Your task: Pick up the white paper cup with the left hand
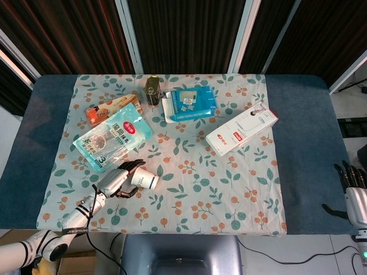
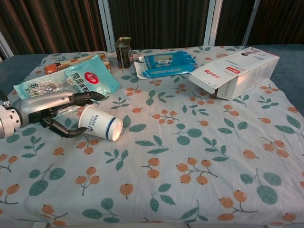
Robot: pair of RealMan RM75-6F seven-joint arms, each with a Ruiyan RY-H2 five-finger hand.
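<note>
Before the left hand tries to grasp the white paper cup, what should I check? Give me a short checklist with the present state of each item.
1. Cup position: the white paper cup lies on its side on the tablecloth, not upright. Not ok.
2. Hold: the left hand has its fingers spread beside the cup and holds nothing. Not ok.
3. Contact between fingers and cup: cannot tell.
4. Space around the cup: the snack bag lies just behind the hand, apart from the cup. Ok.
5. Right hand: at the right table edge, away from the cup. Ok.
</note>
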